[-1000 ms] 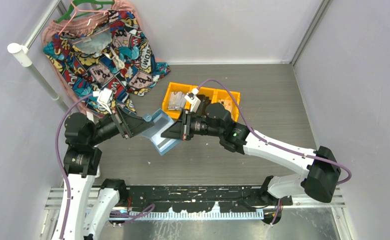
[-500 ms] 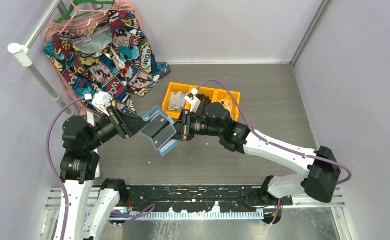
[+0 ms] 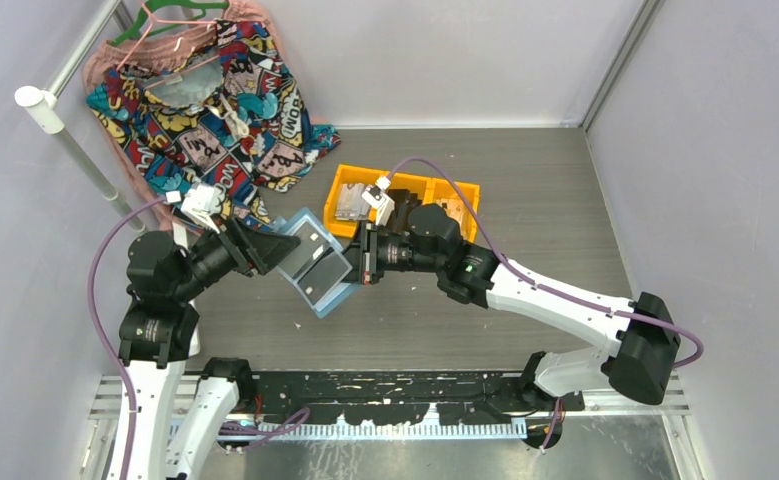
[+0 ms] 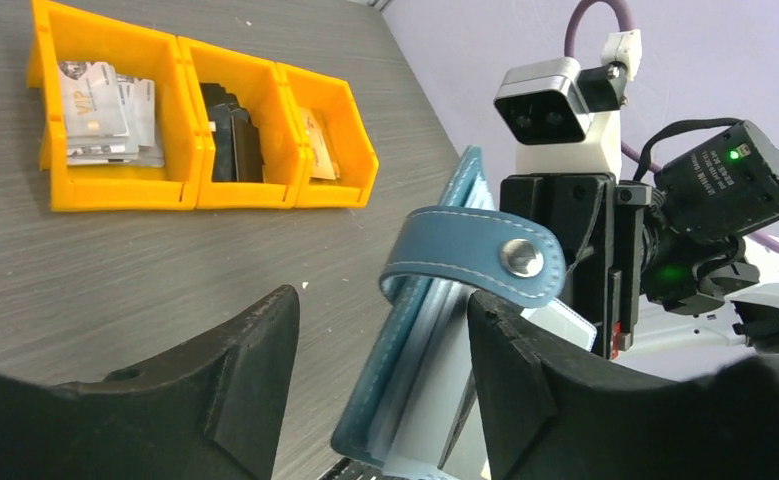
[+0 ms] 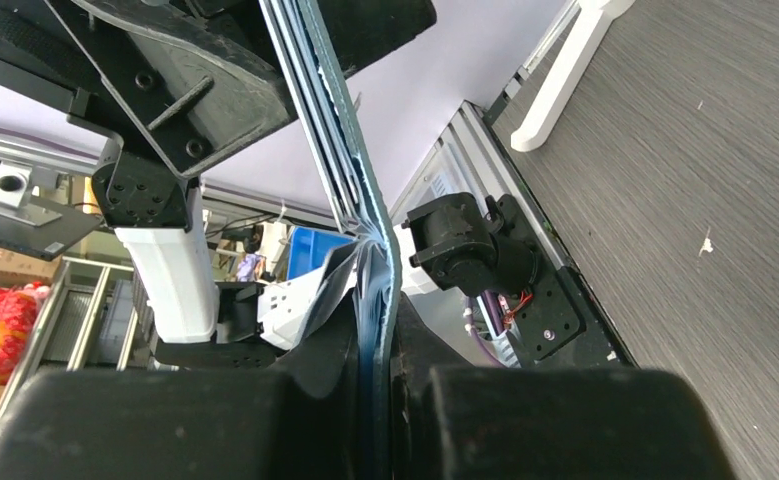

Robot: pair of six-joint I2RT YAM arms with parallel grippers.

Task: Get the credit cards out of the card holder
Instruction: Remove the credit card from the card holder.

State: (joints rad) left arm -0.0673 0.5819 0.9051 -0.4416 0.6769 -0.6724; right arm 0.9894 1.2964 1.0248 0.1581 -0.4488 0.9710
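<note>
Card holder (image 3: 327, 297) hangs open above the bench, between the arms. Right gripper (image 5: 375, 400) jaws pinch one edge; left gripper (image 4: 380, 335) jaws are spread around it. Probably light, floppy, slick: hold near the fold.

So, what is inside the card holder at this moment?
The card holder is open in the air: a grey rectangle shows inside, card or pocket unclear. The right gripper pinches its edge, where thin pale layers show; their faces are hidden.
</note>
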